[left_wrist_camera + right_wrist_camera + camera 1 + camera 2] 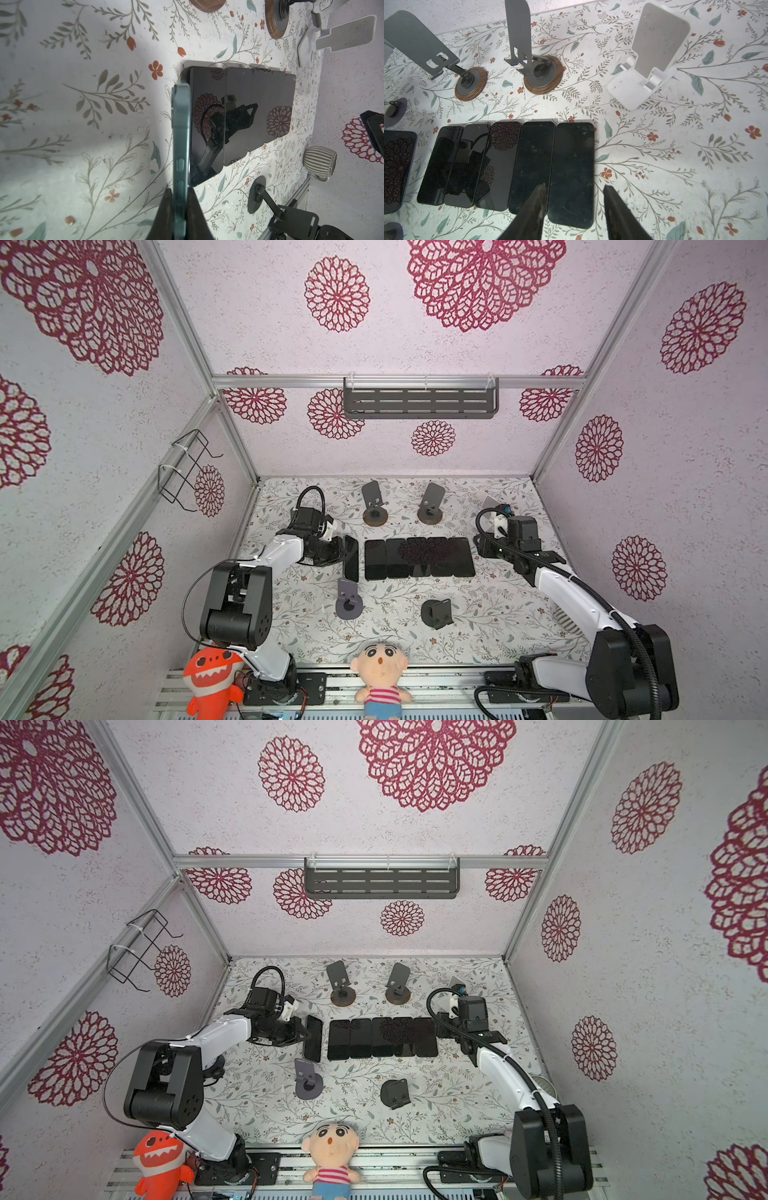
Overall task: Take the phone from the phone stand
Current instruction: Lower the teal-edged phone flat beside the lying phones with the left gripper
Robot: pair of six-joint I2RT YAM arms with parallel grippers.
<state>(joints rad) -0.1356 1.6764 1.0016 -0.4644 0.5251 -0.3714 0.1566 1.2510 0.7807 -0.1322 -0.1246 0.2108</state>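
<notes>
Teal phone (180, 128) pinched edgewise by left fingers (166, 207), beside five-phone row (239, 116); right fingers (537, 199) spread above row's end; grey stand (348, 601) near.

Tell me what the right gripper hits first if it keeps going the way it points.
Probably the end phone of the flat row: the open right gripper points down at it, astride one end. Height above it is unclear.
</notes>
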